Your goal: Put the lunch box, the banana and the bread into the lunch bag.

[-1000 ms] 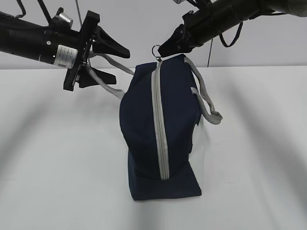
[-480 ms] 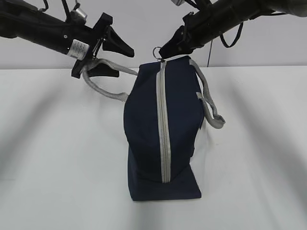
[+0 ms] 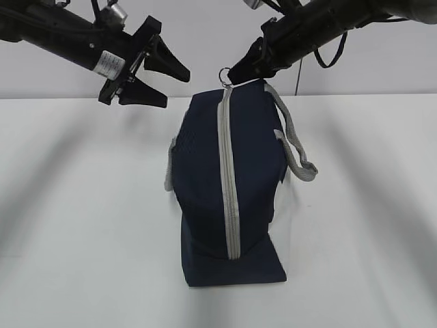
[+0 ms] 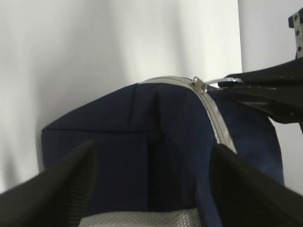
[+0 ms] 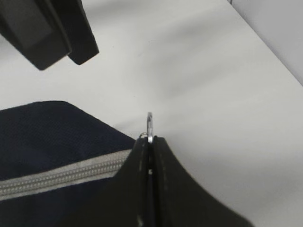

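The navy lunch bag (image 3: pixel 225 191) stands on end on the white table, its grey zipper (image 3: pixel 227 184) shut along its length. My right gripper (image 3: pixel 231 74) is shut on the metal ring pull (image 3: pixel 223 71) at the bag's top; the right wrist view shows the ring (image 5: pixel 149 124) sticking out of the closed gripper (image 5: pixel 149 142). My left gripper (image 3: pixel 176 89) is open and empty, in the air up and left of the bag. One grey handle (image 3: pixel 168 167) hangs down the bag's left side, the other (image 3: pixel 295 147) down its right. The lunch box, banana and bread are out of view.
The white table (image 3: pixel 82 225) spreads around the bag, with a pale wall behind its back edge. In the left wrist view the bag top (image 4: pixel 142 137), the ring pull (image 4: pixel 225 82) and the right gripper's fingers (image 4: pixel 270 92) lie ahead of my open left gripper (image 4: pixel 152 146).
My left gripper has let go of the grey handle, which has dropped against the bag's left side. The left arm rose a little. The right gripper stayed shut on the ring pull.
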`<state>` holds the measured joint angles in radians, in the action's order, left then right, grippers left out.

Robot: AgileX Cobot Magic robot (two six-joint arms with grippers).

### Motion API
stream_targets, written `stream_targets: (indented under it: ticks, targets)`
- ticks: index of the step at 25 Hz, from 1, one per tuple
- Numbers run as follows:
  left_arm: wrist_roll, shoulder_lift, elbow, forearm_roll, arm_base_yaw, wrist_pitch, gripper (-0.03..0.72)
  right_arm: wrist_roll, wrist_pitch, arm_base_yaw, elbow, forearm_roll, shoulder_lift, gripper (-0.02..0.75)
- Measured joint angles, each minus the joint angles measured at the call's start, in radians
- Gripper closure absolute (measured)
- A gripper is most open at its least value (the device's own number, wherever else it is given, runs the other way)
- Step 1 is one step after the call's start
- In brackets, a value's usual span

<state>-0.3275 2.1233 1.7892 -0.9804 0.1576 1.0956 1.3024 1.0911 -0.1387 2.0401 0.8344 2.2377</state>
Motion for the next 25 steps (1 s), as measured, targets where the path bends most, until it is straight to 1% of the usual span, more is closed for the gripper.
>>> stream_targets:
  ticks: [7, 13, 22, 25]
  targets:
    - [0.003, 0.076, 0.002, -0.086, 0.003, 0.021, 0.191, 0.000, 0.000, 0.000, 0.000, -0.031, 0.000, 0.754]
    - [0.003, 0.077, 0.005, -0.131, 0.038, 0.020, 0.191, 0.000, -0.027, 0.000, 0.000, -0.046, 0.000, 0.754]
    - [0.003, 0.077, 0.045, -0.140, 0.079, 0.001, 0.192, 0.002, -0.077, 0.004, 0.000, -0.049, 0.000, 0.754]
    - [0.003, 0.077, 0.044, -0.136, 0.090, -0.013, 0.209, 0.002, -0.077, 0.017, 0.000, -0.049, 0.000, 0.754]
